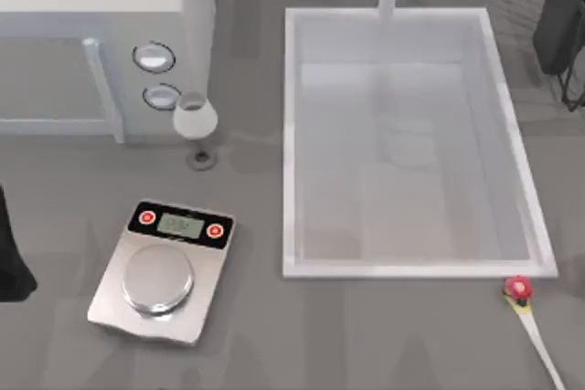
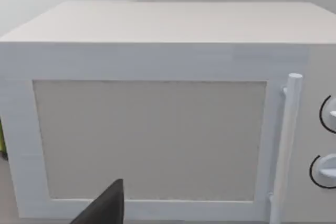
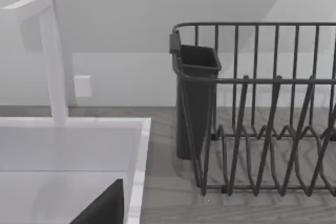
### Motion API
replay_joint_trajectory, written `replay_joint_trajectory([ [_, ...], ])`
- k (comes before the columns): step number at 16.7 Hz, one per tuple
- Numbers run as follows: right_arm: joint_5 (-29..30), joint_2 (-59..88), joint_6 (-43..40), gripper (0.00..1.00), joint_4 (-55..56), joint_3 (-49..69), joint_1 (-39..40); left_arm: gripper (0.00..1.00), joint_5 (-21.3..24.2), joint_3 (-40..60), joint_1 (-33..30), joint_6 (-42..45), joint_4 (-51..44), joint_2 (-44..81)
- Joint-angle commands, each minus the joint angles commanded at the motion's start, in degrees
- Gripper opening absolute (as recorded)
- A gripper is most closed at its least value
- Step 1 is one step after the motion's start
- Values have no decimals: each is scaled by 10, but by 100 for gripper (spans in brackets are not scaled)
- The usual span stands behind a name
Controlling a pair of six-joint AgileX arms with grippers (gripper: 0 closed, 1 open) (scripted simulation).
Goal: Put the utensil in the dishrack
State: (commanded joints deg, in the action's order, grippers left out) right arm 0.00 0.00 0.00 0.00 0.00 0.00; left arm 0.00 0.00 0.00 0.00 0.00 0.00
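The utensil (image 1: 530,321) lies flat on the worktop at the near right, its small round red head toward the left, then a yellow neck and a long thin off-white handle slanting off to the near right. The dishrack (image 3: 262,129), of thin dark wires with a dark cup at one corner, stands upright at the far right.

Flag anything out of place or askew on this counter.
The utensil lies loose on the counter at the sink's near right corner, angled, its handle running off the picture's edge. The dishrack holds nothing. The glass stands upright; nothing spilled.
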Motion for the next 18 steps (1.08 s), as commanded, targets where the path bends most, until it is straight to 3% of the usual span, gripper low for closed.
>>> replay_joint_trajectory([
  [7,0,93,18,100,-84,78,36,100,0,0,0,0,0,0],
  [18,-8,645,113,100,-475,400,193,100,0,0,0,0,0,0],
])
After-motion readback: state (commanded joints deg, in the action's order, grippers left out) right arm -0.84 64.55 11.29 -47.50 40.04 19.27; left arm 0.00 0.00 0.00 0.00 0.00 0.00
